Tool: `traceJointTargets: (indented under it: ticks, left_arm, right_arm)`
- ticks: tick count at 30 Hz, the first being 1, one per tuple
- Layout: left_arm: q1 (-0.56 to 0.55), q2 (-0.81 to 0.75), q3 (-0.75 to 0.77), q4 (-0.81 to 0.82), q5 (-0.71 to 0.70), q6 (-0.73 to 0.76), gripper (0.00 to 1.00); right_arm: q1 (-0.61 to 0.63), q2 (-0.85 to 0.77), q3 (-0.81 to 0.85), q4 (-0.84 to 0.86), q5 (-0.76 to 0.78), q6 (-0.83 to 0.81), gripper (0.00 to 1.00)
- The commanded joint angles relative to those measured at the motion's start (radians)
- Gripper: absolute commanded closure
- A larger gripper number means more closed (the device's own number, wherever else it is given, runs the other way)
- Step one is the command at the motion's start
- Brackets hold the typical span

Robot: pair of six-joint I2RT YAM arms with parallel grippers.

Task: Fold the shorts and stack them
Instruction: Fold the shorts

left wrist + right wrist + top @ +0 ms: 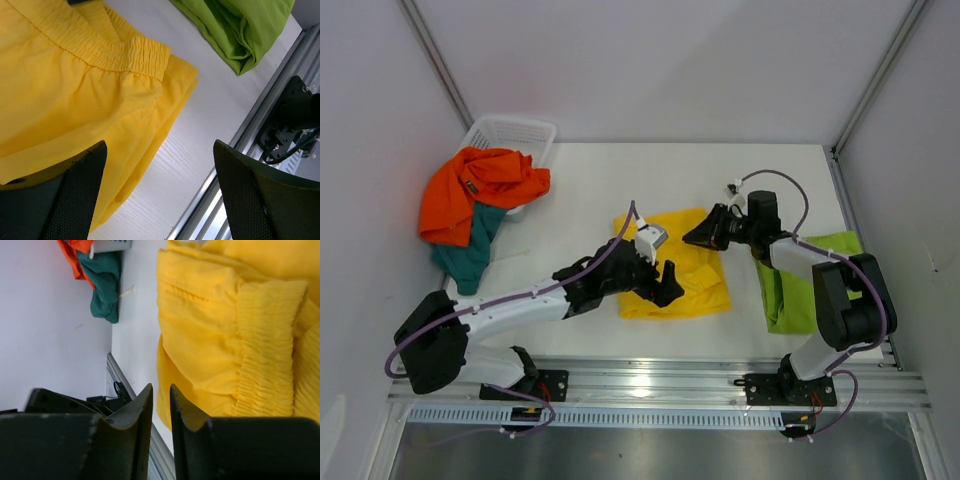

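The yellow shorts (675, 275) lie folded in the middle of the table, their elastic waistband showing in the left wrist view (75, 85). My left gripper (660, 275) hangs open over their near edge, and nothing is between its fingers (75, 195). My right gripper (705, 232) is at the shorts' far right corner, its jaws only a narrow gap apart and empty (161, 390). Lime green shorts (800, 285) lie folded at the right. Orange shorts (480, 190) are draped over the basket at the left, with teal shorts (470, 250) under them.
A white mesh basket (515, 135) stands in the back left corner. An aluminium rail (650, 385) runs along the near table edge, close to my left gripper (160, 170). Walls close in the left, the back and the right.
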Motion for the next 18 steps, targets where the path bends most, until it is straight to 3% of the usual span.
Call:
traceJointTargets:
  ticks: [1,9,14,18]
  left_arm:
    - [0.017,-0.058,0.046,-0.083,-0.053,-0.008,0.11]
    - [0.096,-0.172,0.015,-0.155,-0.044,-0.059,0.11]
    - [0.121,-0.203,0.009,-0.194,-0.070,-0.053,0.10]
    - [0.136,-0.224,0.000,-0.217,-0.092,-0.056,0.10]
  right_arm:
    - [0.018,-0.010,-0.072,-0.106,-0.012,-0.067,0.79]
    - [-0.028,0.200,-0.211,0.103,-0.102,-0.029,0.97]
    - [0.032,0.114,-0.099,-0.257,0.143,-0.196,0.97]
    - [0.043,0.079,-0.090,-0.288,0.131,-0.213,0.96]
